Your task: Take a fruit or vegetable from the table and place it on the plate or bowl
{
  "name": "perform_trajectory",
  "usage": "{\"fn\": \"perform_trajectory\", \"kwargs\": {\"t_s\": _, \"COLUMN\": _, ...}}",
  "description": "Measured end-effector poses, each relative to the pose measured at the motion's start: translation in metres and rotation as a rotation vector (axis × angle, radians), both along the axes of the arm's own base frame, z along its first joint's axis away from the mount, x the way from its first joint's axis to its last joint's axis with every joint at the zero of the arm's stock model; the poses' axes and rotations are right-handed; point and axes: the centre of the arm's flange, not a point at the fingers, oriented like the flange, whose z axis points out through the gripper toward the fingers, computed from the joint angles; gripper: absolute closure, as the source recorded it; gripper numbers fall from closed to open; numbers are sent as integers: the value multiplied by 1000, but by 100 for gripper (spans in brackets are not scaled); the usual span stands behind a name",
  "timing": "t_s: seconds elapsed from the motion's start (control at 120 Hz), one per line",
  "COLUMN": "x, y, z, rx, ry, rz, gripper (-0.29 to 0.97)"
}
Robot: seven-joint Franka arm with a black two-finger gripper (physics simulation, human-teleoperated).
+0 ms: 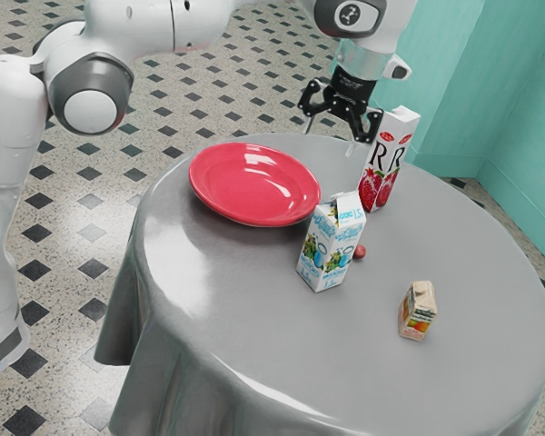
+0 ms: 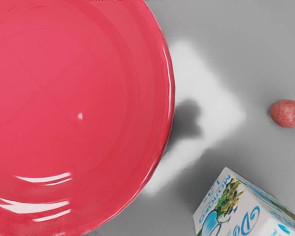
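Our hand [image 1: 341, 120] hangs above the counter's [image 1: 254, 345] far edge, fingers spread wide and holding nothing. The small red fruit [image 1: 360, 252] lies near the counter's middle, just beside the blue milk carton [image 1: 330, 247]. It is apart from the red plate [image 1: 254, 183], which sits toward the far edge.

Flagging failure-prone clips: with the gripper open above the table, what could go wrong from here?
The small red fruit lies close beside the blue milk carton, so a finger may knock the carton over on descent. The open gripper hangs close to the tall strawberry juice carton; a swing could clip it. The round fruit may roll away.
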Motion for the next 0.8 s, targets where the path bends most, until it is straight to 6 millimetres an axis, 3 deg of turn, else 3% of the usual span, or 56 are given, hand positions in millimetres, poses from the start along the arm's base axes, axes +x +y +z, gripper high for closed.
{"fn": "perform_trajectory", "kwargs": {"t_s": 0.033, "x": 0, "y": 5, "z": -2, "rx": 2, "ry": -3, "rz": 10, "gripper": 0}}
{"fn": "perform_trajectory", "kwargs": {"t_s": 0.1, "x": -4, "y": 37, "z": -2, "rx": -10, "ry": -15, "rz": 51, "gripper": 0}}
{"fn": "perform_trajectory", "kwargs": {"t_s": 0.158, "x": -4, "y": 44, "z": -2, "rx": -17, "ry": -29, "rz": 55, "gripper": 0}}
{"fn": "perform_trajectory", "kwargs": {"t_s": 0.8, "x": 0, "y": 46, "z": 2, "rx": -24, "ry": -73, "rz": -5, "gripper": 0}}
